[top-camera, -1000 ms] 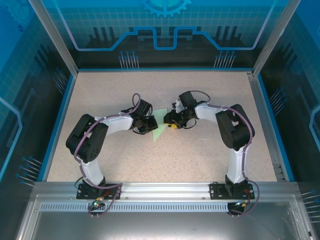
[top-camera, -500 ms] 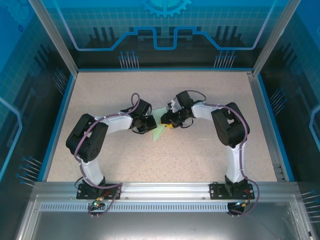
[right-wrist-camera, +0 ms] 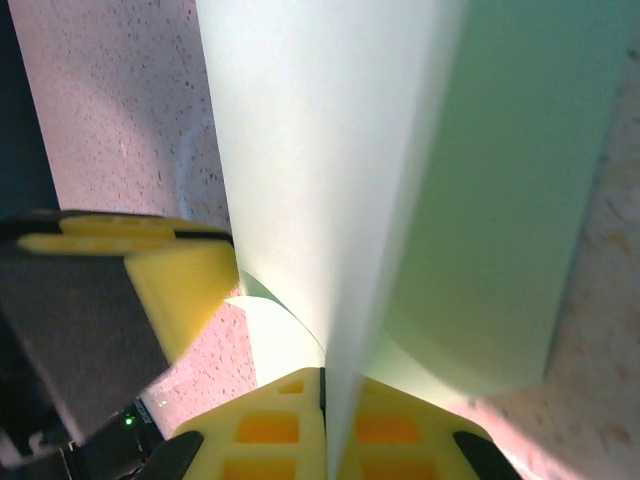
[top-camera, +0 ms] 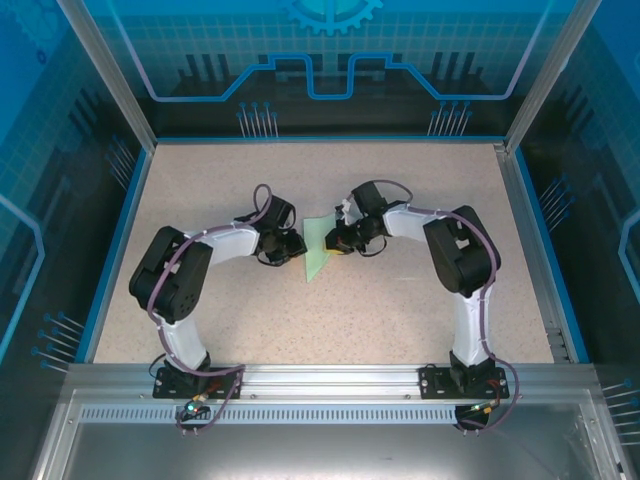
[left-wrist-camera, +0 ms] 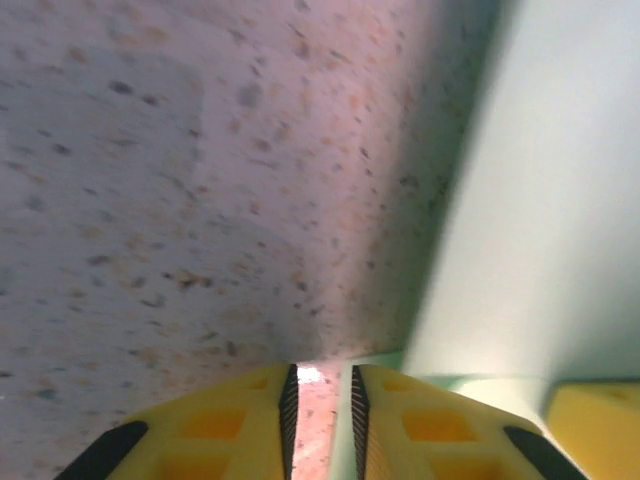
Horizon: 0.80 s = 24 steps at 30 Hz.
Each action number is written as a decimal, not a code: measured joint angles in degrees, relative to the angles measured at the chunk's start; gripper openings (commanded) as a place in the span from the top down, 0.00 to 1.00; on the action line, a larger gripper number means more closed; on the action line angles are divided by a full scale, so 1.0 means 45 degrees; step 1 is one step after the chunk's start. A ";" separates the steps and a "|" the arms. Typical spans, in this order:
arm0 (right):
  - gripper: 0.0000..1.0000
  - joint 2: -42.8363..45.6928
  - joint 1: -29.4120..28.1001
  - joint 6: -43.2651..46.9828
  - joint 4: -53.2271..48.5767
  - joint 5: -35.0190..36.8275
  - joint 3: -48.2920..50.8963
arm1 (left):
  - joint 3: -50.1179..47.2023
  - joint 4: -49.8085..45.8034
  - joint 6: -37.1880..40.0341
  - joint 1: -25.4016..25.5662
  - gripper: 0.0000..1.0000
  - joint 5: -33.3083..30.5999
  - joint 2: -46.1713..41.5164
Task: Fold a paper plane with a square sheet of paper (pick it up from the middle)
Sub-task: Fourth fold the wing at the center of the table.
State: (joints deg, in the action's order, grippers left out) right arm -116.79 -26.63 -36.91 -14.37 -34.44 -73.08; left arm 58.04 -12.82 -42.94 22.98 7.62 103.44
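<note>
Mint-green paper, the paper plane (top-camera: 316, 257), lies near the middle of the speckled beige bench (top-camera: 400, 310), wedged between the two wrists. Blue printed panels (top-camera: 330, 50) wall the bench in on three sides, and an aluminium rail (top-camera: 330, 375) along the near edge carries both arm bases. Purple cables (top-camera: 262, 195) loop over each arm.

From above, the left end effector (top-camera: 297, 247) and the right end effector (top-camera: 335, 247) press in from either side, and their black housings cover the edges of the paper's middle and far part. The fingertips themselves are too small to make out there.

In the right wrist view the right end effector (right-wrist-camera: 325, 385) is clamped on a raised fold of the paper plane (right-wrist-camera: 330, 150), which rises straight out of the seam between its yellow pads. A yellow finger (right-wrist-camera: 180, 280) of the left end effector sits just beside the paper's lower corner.

In the left wrist view the left end effector (left-wrist-camera: 320, 375) is narrowed to a slit with the bench (left-wrist-camera: 150, 200) showing through. The paper plane (left-wrist-camera: 560, 200) fills the right side, blurred; whether its edge is pinched I cannot tell.

The plane's long axis runs far to near, its sharp tip pointing toward the near edge, slightly left.
</note>
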 measured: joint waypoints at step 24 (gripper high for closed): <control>0.97 0.3249 -0.1025 -0.3162 -0.1277 0.4648 0.0510 | -0.1880 0.1520 0.2317 0.0170 0.22 0.0782 -0.3895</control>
State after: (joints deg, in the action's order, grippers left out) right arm -102.17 -31.24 -51.13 -20.12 -13.52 -70.78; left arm 49.58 -5.98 -32.51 23.75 11.14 85.91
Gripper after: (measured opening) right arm 0.043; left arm 0.766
